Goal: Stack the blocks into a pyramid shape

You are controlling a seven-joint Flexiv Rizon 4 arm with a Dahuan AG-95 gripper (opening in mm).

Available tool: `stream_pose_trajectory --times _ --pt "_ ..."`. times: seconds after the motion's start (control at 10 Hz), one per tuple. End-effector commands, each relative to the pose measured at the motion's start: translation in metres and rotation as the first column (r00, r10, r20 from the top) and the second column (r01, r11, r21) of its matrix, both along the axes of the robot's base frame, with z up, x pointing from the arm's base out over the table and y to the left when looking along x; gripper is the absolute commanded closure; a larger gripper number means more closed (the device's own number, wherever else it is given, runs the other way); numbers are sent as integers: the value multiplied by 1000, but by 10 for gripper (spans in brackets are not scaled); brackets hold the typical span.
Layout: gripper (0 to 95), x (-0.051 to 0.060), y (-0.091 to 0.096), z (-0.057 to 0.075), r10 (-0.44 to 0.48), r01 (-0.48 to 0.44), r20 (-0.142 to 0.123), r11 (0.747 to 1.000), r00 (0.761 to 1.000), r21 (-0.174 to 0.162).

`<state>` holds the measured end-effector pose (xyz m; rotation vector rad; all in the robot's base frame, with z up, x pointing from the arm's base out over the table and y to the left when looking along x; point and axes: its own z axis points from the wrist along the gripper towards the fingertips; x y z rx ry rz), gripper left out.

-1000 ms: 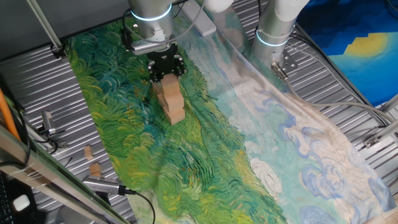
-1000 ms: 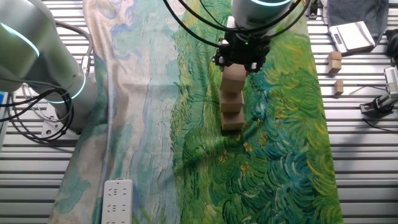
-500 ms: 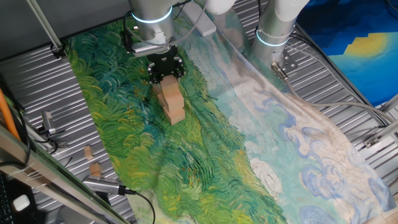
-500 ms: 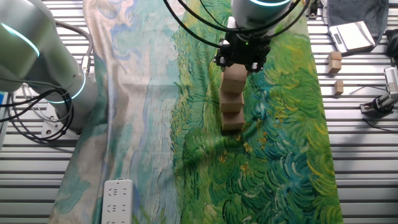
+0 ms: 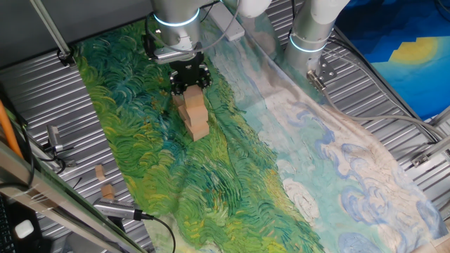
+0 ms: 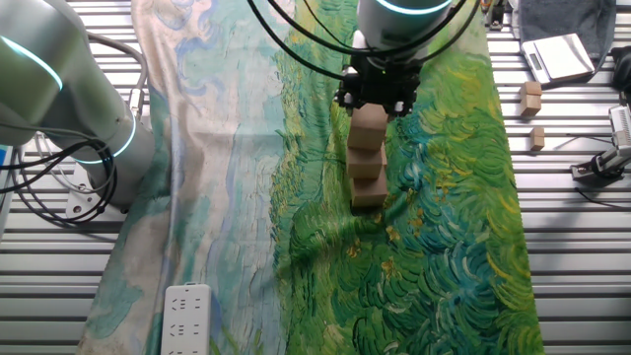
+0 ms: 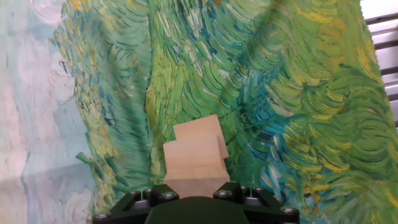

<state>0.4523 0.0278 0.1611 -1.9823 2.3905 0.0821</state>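
My claw (image 5: 189,82) sits directly over the top of the blocks (image 5: 194,114). In the hand view the nearest cube (image 7: 194,185) runs right up under the claw body, but the fingertips themselves only just show at the bottom edge, so I can't tell whether the claw is clamped on that cube or has let go.

From the fixed views I read the blocks (image 6: 367,158) as a stepped cluster rising toward the claw, standing on the green part of the painted cloth (image 5: 140,133) that covers the desk (image 6: 582,247). I count three stepped faces from either side; the rest of the cubes are probably hidden behind these, though I can't confirm it. No loose cubes lie elsewhere on the cloth, so I judge the pyramid is at or near its last placement, with only a release and pull-away left.

Two small wooden bits (image 6: 532,99) lie off the cloth on the slatted desk, well apart from the stack.

Compared with a second ago, the arm has shifted slightly, the claw sitting a touch lower in both fixed views, while the blocks have not moved.
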Motion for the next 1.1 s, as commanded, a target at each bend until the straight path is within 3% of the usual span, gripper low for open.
stream_pose_trajectory --times 0.1,0.3,0.4,0.8,1.1 --pt "380 0 0 -1 21 -21 16 1000 1000 12" --pt "380 0 0 -1 26 -26 17 1000 1000 15" --pt "190 0 0 -1 25 -25 15 1000 1000 18" --pt "190 4 2 3 6 -6 1 999 1000 34" --pt "190 22 10 24 0 0 -3 1000 1000 18"
